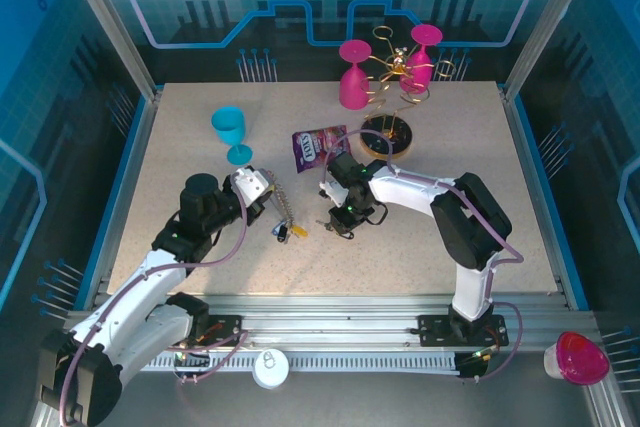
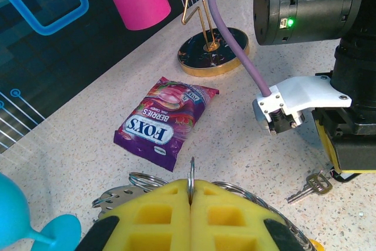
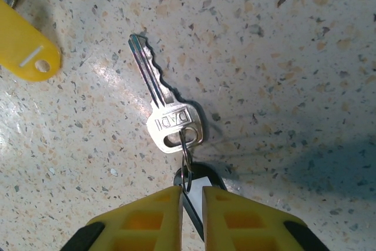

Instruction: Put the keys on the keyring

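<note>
My left gripper [image 2: 191, 195] is shut on the keyring [image 2: 141, 179]; the thin grey wire stands edge-up between its yellow pads and its coils spread to both sides. In the top view that gripper [image 1: 268, 193] sits left of centre, and a small bunch of keys [image 1: 289, 232] with yellow and blue tags lies just in front of it. My right gripper [image 3: 191, 201] hovers low over a silver key [image 3: 164, 113] lying flat on the table. Its jaws stand a narrow gap apart over the key's black tag [image 3: 197, 177]. A yellow tag [image 3: 26, 51] lies to the left.
A purple snack packet [image 1: 318, 145] lies behind the grippers. Behind it stands the gold wire rack [image 1: 395, 72] with pink glasses on a round base [image 1: 387, 134]. A teal glass [image 1: 232, 132] stands at the back left. The right arm [image 2: 305, 4] is close to my left gripper.
</note>
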